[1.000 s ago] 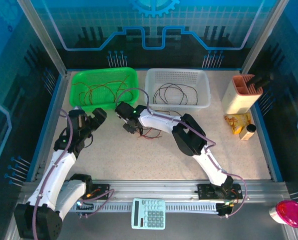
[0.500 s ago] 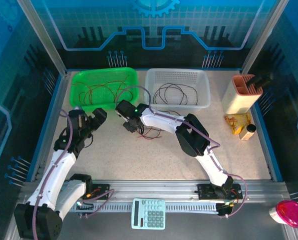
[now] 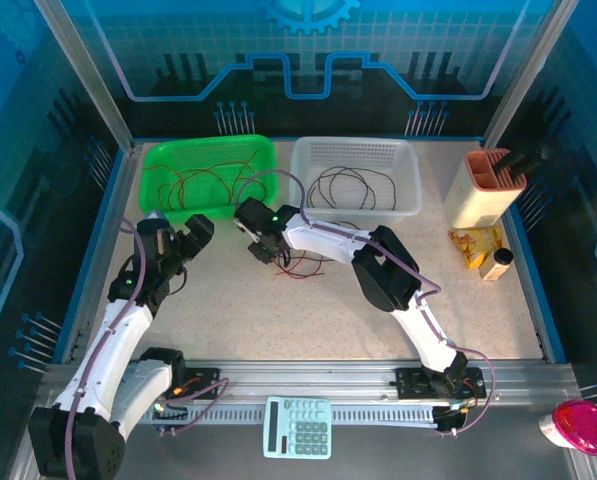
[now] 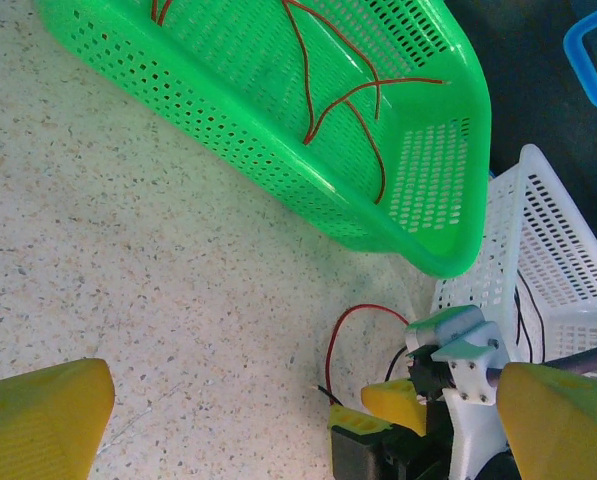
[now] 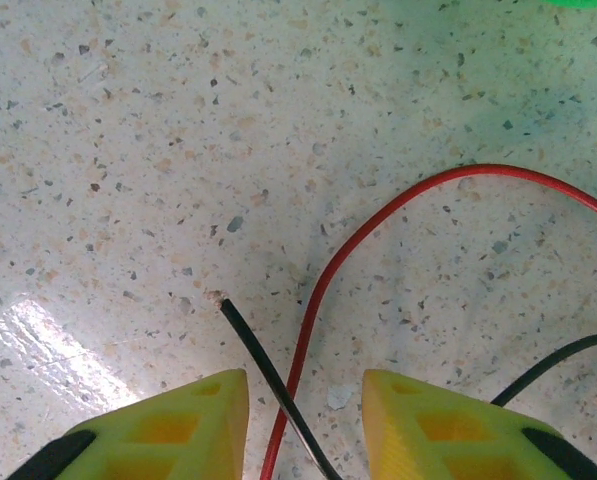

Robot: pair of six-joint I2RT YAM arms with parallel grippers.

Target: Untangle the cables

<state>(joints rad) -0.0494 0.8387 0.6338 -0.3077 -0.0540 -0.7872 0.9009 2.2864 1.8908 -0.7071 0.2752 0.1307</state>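
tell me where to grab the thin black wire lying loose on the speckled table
Grip the thin black wire just behind its free end, coming straight down from above. It lies flat on the speckled table, and that end sits clear of the thin red wire running close beside it.

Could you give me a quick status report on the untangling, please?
Left gripper open, hovering beside green basket. Right gripper open, low over table, red cable and black cable running between its fingers. Nothing pinched yet.

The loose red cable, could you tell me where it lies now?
In the top view, the red cable lies left of centre on the table just below the green basket and white basket, between the right gripper's fingers.
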